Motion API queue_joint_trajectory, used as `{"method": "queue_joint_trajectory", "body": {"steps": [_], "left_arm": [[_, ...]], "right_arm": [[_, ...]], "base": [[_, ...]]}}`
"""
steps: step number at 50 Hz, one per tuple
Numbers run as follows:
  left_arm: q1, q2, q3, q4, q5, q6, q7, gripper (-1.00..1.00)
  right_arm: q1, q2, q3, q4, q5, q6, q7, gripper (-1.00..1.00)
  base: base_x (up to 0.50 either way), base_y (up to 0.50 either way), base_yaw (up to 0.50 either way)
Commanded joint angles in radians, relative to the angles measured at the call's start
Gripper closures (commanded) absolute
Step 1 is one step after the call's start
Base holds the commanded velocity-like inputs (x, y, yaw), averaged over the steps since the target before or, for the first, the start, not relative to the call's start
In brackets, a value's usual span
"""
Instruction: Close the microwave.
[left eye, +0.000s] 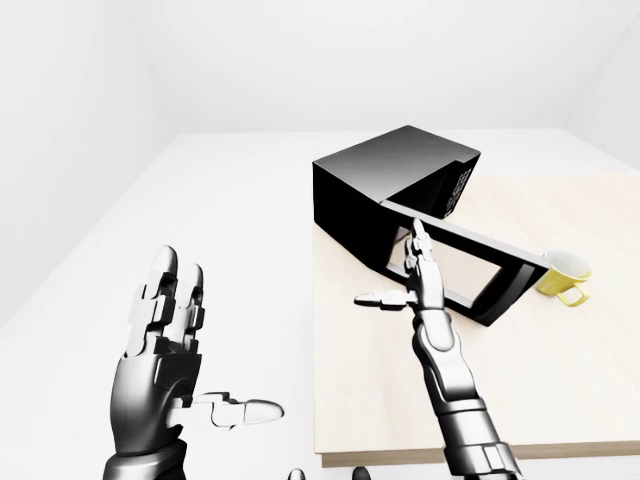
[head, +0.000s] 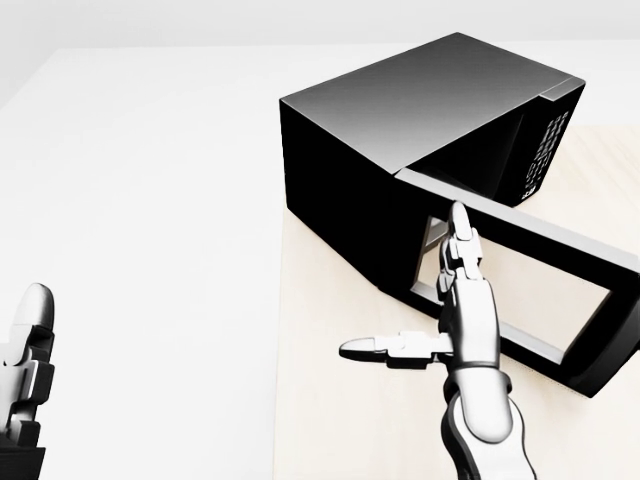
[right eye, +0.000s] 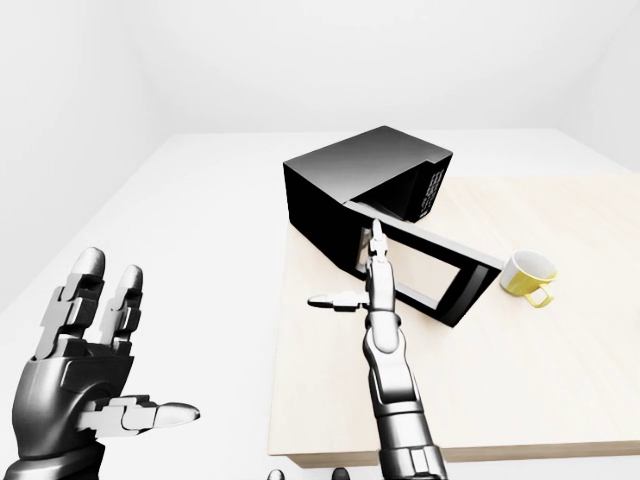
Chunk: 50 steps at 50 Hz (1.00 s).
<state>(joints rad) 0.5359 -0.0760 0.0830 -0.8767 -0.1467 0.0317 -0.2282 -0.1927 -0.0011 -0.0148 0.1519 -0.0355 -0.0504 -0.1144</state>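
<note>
Table (left eye: 560, 380): pale wood, set in a white room.
Microwave (head: 400, 120): placed at the table's upper left corner, its door (head: 530, 300) swung partly open.
Hidden: cavity not made out; mug (left eye: 563, 275) cut from the head view.
Right hand (head: 450, 310): opened flat, fingertips held against the door.
Left hand (left eye: 165, 370): spread open, raised beside the table.

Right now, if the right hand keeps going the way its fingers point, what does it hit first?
Most likely the open microwave door: the right hand is open, with its fingertips pointing at the door's hinge end. Whether they already touch is unclear.
</note>
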Motion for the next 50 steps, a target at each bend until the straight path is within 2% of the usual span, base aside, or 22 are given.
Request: {"method": "queue_joint_trajectory", "body": {"steps": [1, 3, 6, 11, 21, 27, 32, 50], "left_arm": [[0.002, 0.003, 0.000, -0.005, -0.003, 0.002, 0.002, -1.00], [0.001, 0.002, 0.002, -0.005, -0.003, 0.003, 0.001, -1.00], [0.001, 0.001, 0.003, -0.005, -0.004, 0.002, -0.001, -1.00], [0.001, -0.001, -0.001, 0.000, 0.001, -0.002, -0.002, -1.00], [0.005, 0.004, -0.007, 0.004, 0.002, -0.010, 0.002, -1.00], [0.003, 0.005, -0.007, 0.003, 0.002, -0.006, 0.003, -1.00], [0.002, 0.007, -0.009, 0.003, 0.004, -0.005, 0.006, -1.00], [0.000, 0.009, -0.015, 0.006, 0.009, -0.007, 0.010, -1.00]], "right_arm": [[-0.080, -0.008, -0.009, 0.033, 0.012, 0.019, -0.008, -1.00], [-0.098, -0.010, -0.012, 0.058, 0.016, 0.014, -0.008, -1.00], [-0.132, -0.016, -0.022, 0.119, 0.021, -0.011, -0.018, -1.00], [-0.167, -0.022, -0.025, 0.167, 0.023, -0.021, -0.025, -1.00], [-0.213, -0.030, -0.031, 0.219, 0.046, -0.022, -0.019, -1.00], [-0.250, -0.038, -0.035, 0.245, 0.049, -0.016, -0.023, -1.00], [-0.308, -0.040, -0.038, 0.332, 0.059, -0.037, -0.024, -1.00], [-0.471, -0.059, -0.049, 0.570, 0.054, -0.037, -0.042, -1.00]], "base": [[0.00, 0.00, 0.00], [0.00, 0.00, 0.00], [0.00, 0.00, 0.00], [0.00, 0.00, 0.00], [0.00, 0.00, 0.00], [0.00, 0.00, 0.00], [0.00, 0.00, 0.00], [0.00, 0.00, 0.00]]}}
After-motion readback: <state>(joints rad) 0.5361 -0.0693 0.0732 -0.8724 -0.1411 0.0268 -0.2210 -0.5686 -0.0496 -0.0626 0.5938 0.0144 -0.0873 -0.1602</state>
